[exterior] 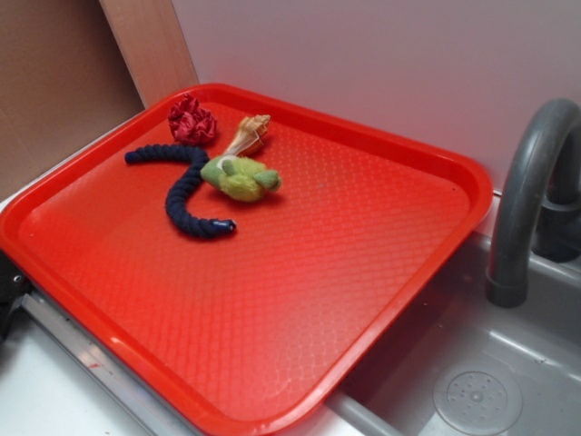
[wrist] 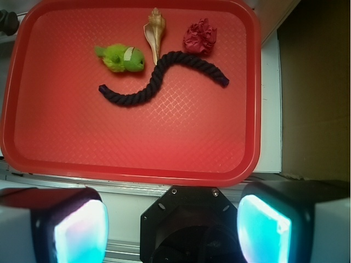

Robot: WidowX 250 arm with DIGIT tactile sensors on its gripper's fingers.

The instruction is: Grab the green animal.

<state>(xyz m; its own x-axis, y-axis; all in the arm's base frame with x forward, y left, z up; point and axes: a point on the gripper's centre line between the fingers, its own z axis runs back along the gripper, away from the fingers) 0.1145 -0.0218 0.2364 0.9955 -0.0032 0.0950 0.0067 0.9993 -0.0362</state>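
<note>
Mostly red tray (exterior: 381, 300), grey sink (exterior: 508, 363), white wall (exterior: 381, 54)

Tray (wrist: 181, 142) red, diamond-textured. Animal (wrist: 120, 58) yellow-green, darker head. Rope (wrist: 159, 79) dark blue. Shell (wrist: 156, 32) tan. Scrunchie (wrist: 199, 38) dark red. Pads (wrist: 82, 233) glow cyan.

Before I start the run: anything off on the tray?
Nothing damaged or spilled. The red tray hangs partly over the sink. All items crowd one end: green plush, blue rope, seashell, red scrunchie. Gripper is open, off the tray.
</note>
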